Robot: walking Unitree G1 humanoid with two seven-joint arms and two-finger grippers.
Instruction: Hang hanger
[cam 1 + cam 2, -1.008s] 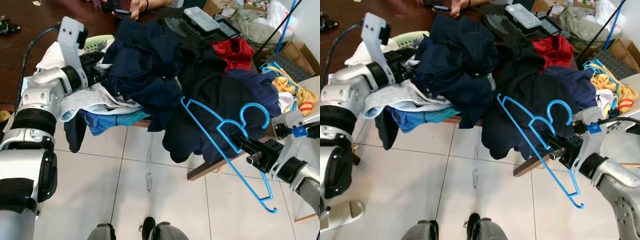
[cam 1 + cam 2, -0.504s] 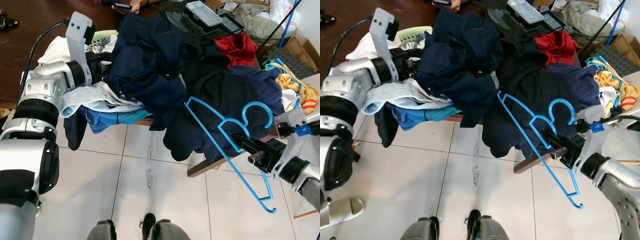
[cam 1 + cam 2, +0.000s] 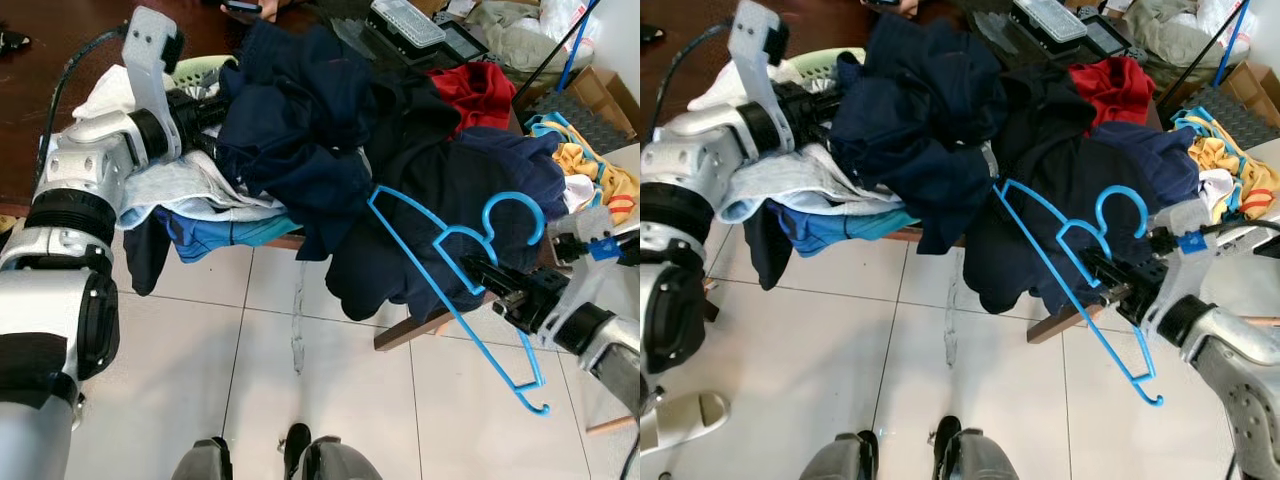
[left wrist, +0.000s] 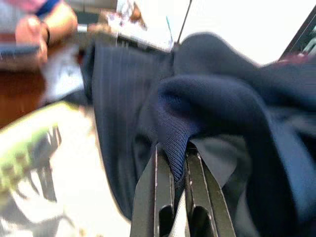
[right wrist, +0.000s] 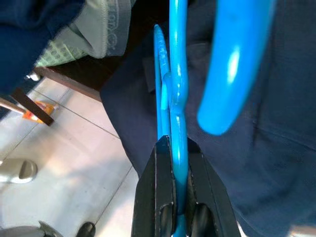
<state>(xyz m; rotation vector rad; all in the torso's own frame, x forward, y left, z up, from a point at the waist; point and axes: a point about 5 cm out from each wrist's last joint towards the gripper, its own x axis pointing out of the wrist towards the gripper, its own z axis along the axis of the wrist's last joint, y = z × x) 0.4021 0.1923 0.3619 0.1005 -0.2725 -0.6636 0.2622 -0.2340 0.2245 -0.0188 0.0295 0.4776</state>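
Note:
A blue plastic hanger (image 3: 452,275) hangs slanted in front of the heap of dark clothes, its hook (image 3: 512,218) up at the right. My right gripper (image 3: 480,276) is shut on the hanger just below the hook, and the right wrist view shows the blue bar (image 5: 177,123) pinched between the two black fingers. At the left of the heap my left gripper (image 3: 205,108) is shut on a fold of a navy garment (image 3: 290,130); in the left wrist view the navy cloth (image 4: 177,133) is squeezed between the fingers.
The clothes lie piled on a dark wooden table (image 3: 40,100) whose edge overhangs white floor tiles (image 3: 200,350). A red garment (image 3: 470,90), a yellow cloth (image 3: 585,170) and black trays (image 3: 405,20) sit behind the heap. A person's hand (image 3: 265,8) rests at the table's far side.
The left gripper has pulled the navy garment slightly up and back. The right gripper with the hanger has shifted a little at the same height; the view has also moved slightly.

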